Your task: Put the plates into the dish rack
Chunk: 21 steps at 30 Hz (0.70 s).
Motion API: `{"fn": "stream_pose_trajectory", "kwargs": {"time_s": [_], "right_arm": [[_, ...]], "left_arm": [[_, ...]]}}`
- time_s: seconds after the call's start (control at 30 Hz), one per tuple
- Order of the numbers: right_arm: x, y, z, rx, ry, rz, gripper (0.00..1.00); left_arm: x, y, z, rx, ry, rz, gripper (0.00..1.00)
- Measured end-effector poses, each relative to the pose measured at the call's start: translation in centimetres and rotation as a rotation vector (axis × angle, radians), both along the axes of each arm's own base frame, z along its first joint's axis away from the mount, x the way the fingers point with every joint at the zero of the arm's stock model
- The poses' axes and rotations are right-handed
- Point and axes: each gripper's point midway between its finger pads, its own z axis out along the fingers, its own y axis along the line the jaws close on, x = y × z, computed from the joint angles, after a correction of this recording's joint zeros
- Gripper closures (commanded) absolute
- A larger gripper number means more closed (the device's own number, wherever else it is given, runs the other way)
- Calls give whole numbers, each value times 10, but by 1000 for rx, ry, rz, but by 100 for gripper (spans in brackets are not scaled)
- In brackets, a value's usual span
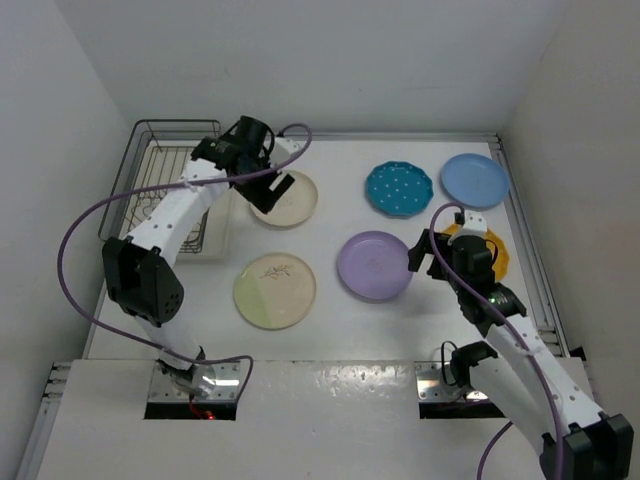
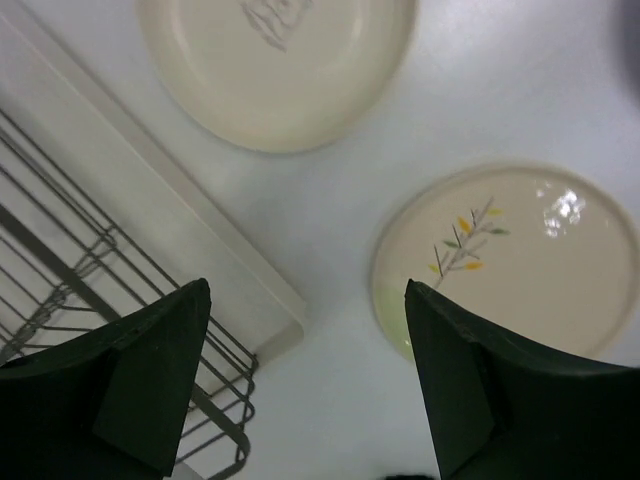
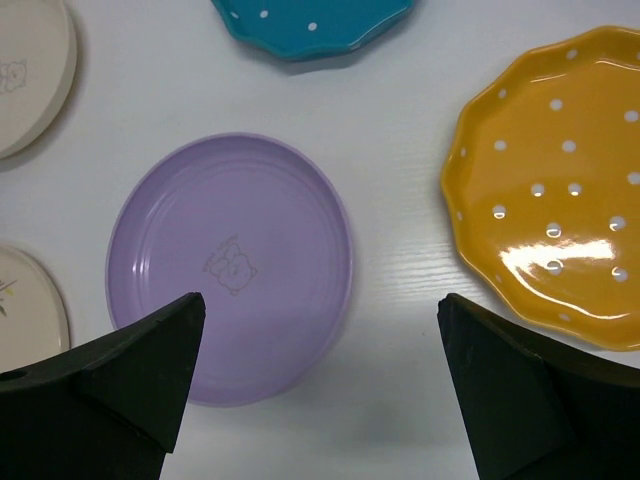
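The left gripper (image 2: pixel 305 288), jaws spread and empty, is hovering seemingly over the rack-side rim of the plain cream round plate (image 1: pixel 300 202). That plate is lying flat, face up, just right of the dark wire dish rack (image 1: pixel 150 160), and being round it has no long axis. The rack is running lengthwise away from the bases. The right gripper (image 3: pixel 320 300), likewise spread and empty, is hanging by the lavender round plate (image 3: pixel 228 265), farther off.

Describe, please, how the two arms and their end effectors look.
Both the left arm and right arm have white links, black joints and a looping purple cable. The left end effector and right end effector have dark, wedge-shaped fingers.
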Motion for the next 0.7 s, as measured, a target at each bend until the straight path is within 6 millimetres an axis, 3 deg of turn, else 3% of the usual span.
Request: {"fn": "stream_pose_trajectory", "kwargs": {"time_s": [0.1,0.2,0.33,0.5,0.7], "right_arm": [[5,0,1,-11,26,-3,0],[6,1,-9,-20,75,1,0],[8,5,-21,-26,143,14,0],[25,16,-13,-15,183,42,0],[35,26,-3,15,184,75,0]], "left_arm": [[-29,-1,-27,43,57,-49,17],[-56,-1,-69,92,142,-89,17],[-82,21,-123,150,249,-76,17],[-90,48,-157,172,290,-10,17],[-95,47,-185,81,352,-10,18]]}}
